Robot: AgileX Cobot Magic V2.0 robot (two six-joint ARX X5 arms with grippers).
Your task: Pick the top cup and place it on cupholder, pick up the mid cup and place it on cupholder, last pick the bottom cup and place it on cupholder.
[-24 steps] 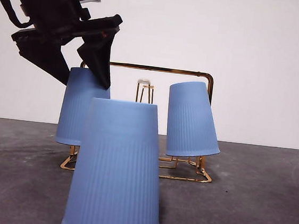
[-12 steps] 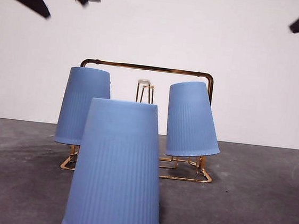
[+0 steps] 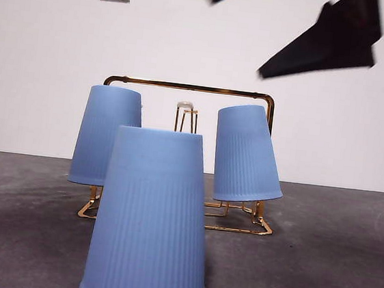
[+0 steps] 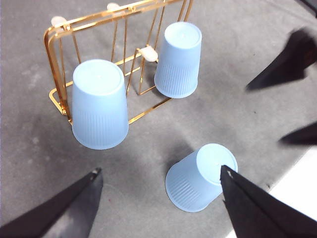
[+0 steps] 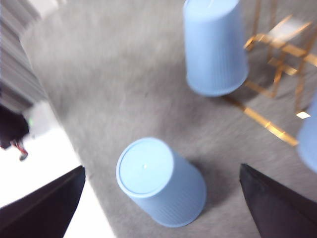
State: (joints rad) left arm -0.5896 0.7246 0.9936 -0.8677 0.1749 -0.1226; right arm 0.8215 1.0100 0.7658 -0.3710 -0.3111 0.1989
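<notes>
Standing upside down on the grey table (image 3: 345,256), three blue cups fill the front view, two of them already on the rack.

At 9 o'clock, the left cup (image 3: 107,135) hangs mouth-down on a prong of the rack (image 3: 191,87), its long axis nearly upright. At 6 o'clock, nearest the camera, the loose cup (image 3: 150,219) stands alone on the table, well in front of the rack, mouth down and closed base up, long axis vertical. Behind it, a bare white-tipped prong (image 3: 185,106) shows at the middle of the rack. Just right of centre, the right cup (image 3: 246,153) sits on another prong, tilted, its base leaning toward 11 o'clock.

At 1 o'clock, high above the cups, a dark gripper (image 3: 272,35) comes in, blurred; by its wrist view, which looks down on the loose cup (image 5: 161,181), I take it for the right gripper (image 5: 163,203). Its jaws are spread wide and carry nothing. The left gripper (image 4: 158,198) is also high over the table, jaws wide apart and empty, with the loose cup (image 4: 200,176) between them in its wrist view.

Judging by two cups racked and one left, the last step is in hand: fetching the loose cup. The next move likely calls for a descent over it, a grip across its ribbed sides, then a lift onto a free prong.
</notes>
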